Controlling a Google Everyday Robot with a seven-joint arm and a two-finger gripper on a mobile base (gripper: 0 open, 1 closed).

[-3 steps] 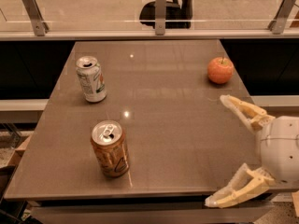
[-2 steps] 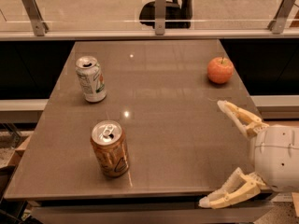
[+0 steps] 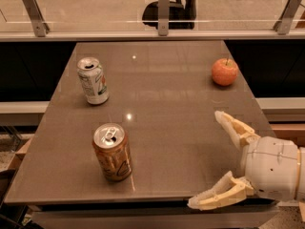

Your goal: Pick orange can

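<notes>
Over the front of the table (image 3: 167,104), the gripper (image 3: 204,159) had been shifted closer to the orange can (image 3: 112,151), jaws spread wide; the approach was judged barely begun.

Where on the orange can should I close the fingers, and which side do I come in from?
Grip the orange can around its mid-body: it stands upright, and its round walls suit opposing fingers. Come from its right, where the gripper hangs open at the near right corner of the table; nothing lies between.
</notes>
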